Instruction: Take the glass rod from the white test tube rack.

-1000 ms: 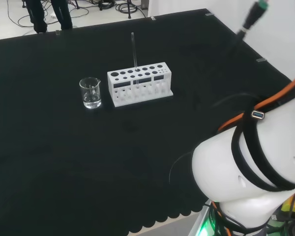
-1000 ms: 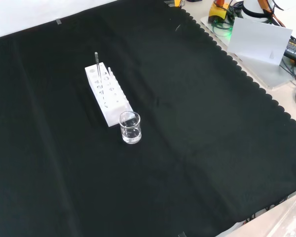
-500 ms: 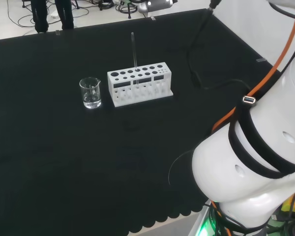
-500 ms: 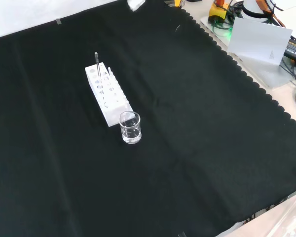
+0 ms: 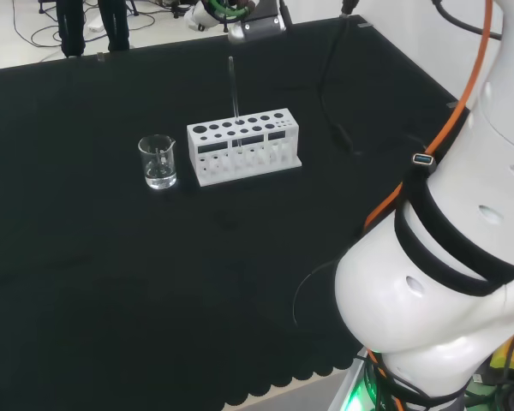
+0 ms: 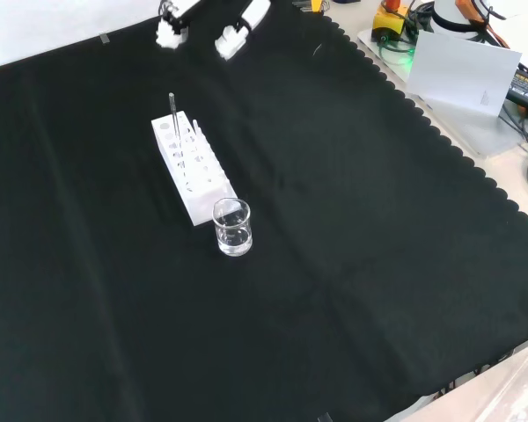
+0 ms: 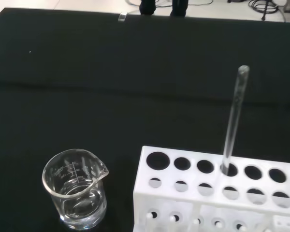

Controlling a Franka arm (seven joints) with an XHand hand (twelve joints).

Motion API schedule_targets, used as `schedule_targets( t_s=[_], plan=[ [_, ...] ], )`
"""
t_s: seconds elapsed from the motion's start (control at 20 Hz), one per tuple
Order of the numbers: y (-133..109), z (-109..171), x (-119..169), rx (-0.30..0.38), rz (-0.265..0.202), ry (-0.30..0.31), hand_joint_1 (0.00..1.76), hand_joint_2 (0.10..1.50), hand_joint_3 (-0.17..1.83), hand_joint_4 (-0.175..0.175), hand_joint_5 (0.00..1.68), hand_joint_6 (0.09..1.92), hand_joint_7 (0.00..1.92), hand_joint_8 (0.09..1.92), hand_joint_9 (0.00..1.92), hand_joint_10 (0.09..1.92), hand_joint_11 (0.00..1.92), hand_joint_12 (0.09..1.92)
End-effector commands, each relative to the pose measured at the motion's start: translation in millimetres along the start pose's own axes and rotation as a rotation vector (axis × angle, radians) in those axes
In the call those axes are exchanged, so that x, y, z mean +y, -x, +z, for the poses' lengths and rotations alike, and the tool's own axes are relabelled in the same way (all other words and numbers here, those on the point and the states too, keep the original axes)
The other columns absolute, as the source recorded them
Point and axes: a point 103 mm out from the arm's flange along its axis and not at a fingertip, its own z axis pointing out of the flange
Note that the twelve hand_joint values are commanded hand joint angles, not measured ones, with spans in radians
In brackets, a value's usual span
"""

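A clear glass rod (image 5: 233, 86) stands upright in a hole of the white test tube rack (image 5: 244, 147) near the middle of the cloth. The front view shows the rod (image 6: 173, 114) at the far end of the rack (image 6: 196, 176). The hand (image 6: 238, 26) hangs above and beyond that end, apart from the rod, its white fingertips (image 6: 169, 29) spread and holding nothing. In the head view part of the hand (image 5: 255, 26) shows just past the rod's top. The wrist view looks down on the rod (image 7: 233, 125) and rack (image 7: 203, 193) from close by.
A small glass beaker (image 5: 158, 161) with a little clear liquid stands beside the rack's left end in the head view, also seen close in the front view (image 6: 232, 227) and wrist view (image 7: 77, 191). The arm's white links (image 5: 445, 282) rise at the head view's right.
The arm has swung over the bench. The hand has come in at the front view's top, and now hangs near the rod's top. Rack, rod and beaker have not moved.
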Motion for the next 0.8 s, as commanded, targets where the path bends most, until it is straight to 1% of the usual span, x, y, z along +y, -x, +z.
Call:
schedule_targets(
  t_s=[0.05, 0.5, 0.8],
  plan=[
    [-2, 23, 29, 0.008, -0.037, -0.001, 0.83, 1.16, -0.17, -0.172, 0.32, 0.12, 0.40, 0.86, 0.67, 0.74, 0.61, 1.27],
    [14, 46, 44, 0.027, -0.050, -0.003, 0.83, 1.16, -0.17, -0.175, 0.34, 0.14, 0.44, 0.86, 0.71, 0.74, 0.64, 1.26],
    [23, 57, 58, 0.032, -0.045, -0.011, 0.82, 1.17, -0.17, -0.175, 0.36, 0.15, 0.47, 0.86, 0.73, 0.73, 0.65, 1.25]
  ],
)
